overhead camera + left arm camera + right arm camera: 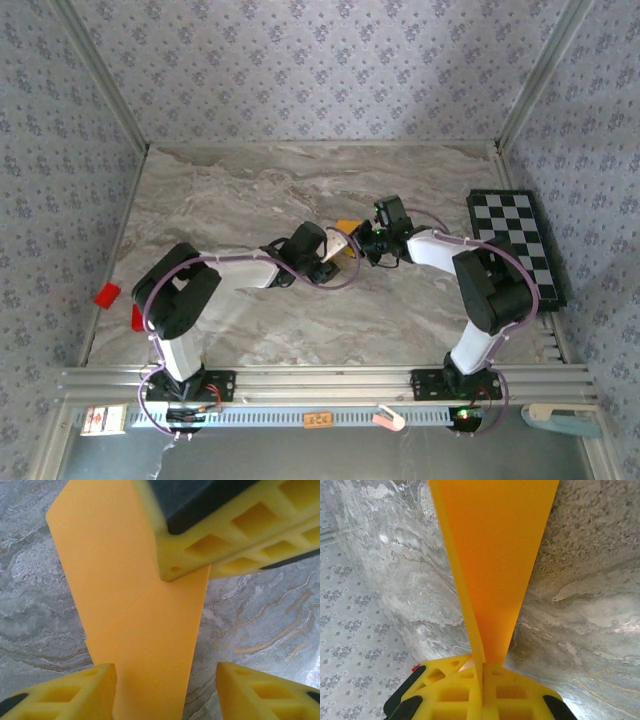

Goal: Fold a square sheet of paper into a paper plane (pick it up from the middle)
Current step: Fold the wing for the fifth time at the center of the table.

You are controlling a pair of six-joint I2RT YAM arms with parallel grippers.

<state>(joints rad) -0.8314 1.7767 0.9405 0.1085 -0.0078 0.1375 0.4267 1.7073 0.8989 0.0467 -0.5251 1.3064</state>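
- The orange paper (135, 630), folded to a narrow strip with a crease across it, is held mid-table where the two arms meet.
- In the left wrist view it runs from 6 o'clock up to 11 o'clock, passing between the left gripper (166, 672)'s two fingers (65, 695).
- Those fingers stand apart and do not squeeze anything. The 7 o'clock finger is right at the paper's edge, and bare marble shows between the paper and the 5 o'clock finger.
- The right gripper (482, 662) is clamped on the paper. In its own wrist view the yellow pads meet at 6 o'clock with two layers pinched between them, and the paper widens toward 12 o'clock.
- In the left wrist view, the right gripper's fingers come in from 1 o'clock and bite the strip's right edge at the centre of the view. They stand directly ahead of the left gripper's open jaws.
- The paper is held just off the marble table.
- In the top view, a black-and-white checkerboard (515, 245) lies at 3 o'clock from the grippers, well apart.
- Two small red blocks (107, 294) sit at 8 o'clock by the table's left edge, beside the left arm's elbow.
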